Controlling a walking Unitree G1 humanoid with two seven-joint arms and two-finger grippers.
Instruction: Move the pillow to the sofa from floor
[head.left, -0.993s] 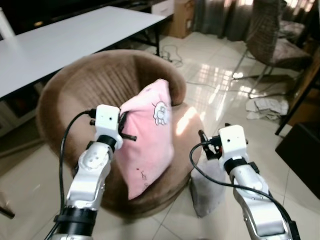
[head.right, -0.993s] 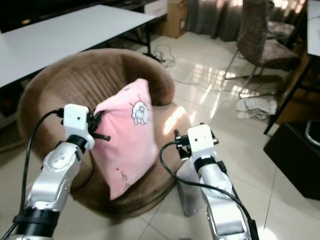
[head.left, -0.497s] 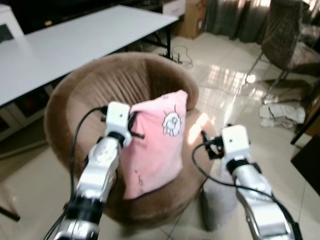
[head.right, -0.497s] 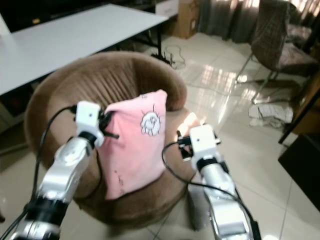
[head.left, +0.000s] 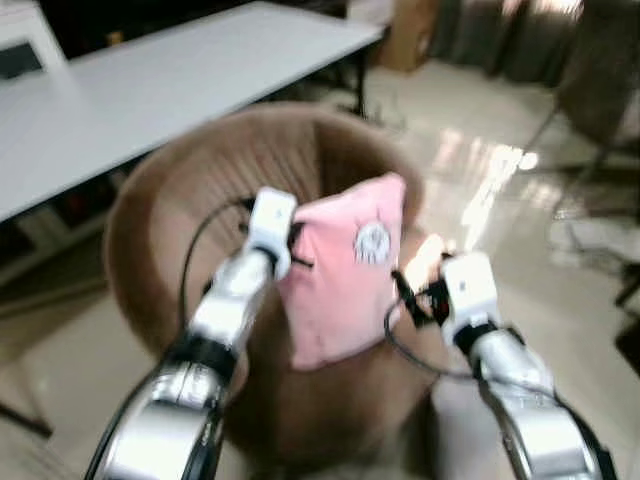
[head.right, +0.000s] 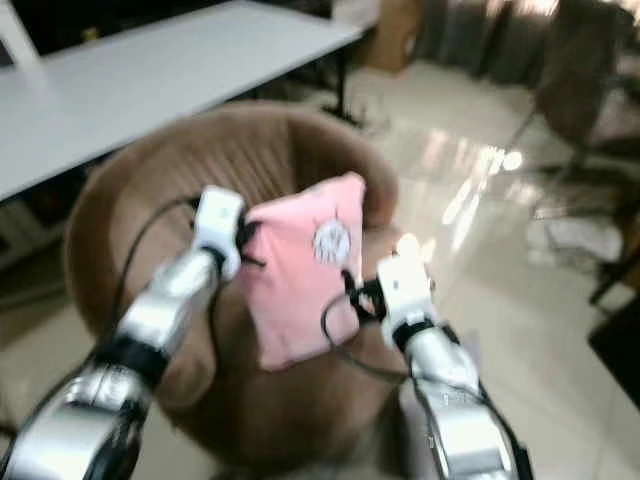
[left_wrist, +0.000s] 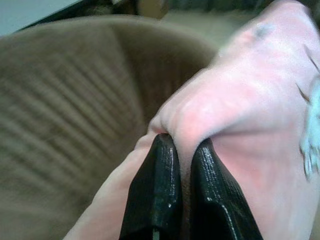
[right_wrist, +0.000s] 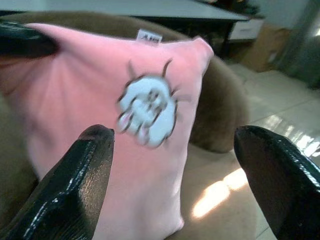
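pillow (head.left: 345, 270) pink, hanging over sofa (head.left: 190, 190) seat, my left gripper (head.left: 283, 250) at its side edge. left wrist: fingers (left_wrist: 155, 190) pinched tight on soft fold; light, floppy, hold by edge. right wrist: my right gripper (right_wrist: 172, 175) spread wide, empty, near pillow face.

head views blurred, pillow (head.left: 345, 270) print (right_wrist: 148, 111) smeared

Domestic living area: round brown upholstered armchair (head.left: 200, 200), long white table (head.left: 150, 90), glossy tiled floor (head.left: 500, 170), curtains (head.left: 500, 40).
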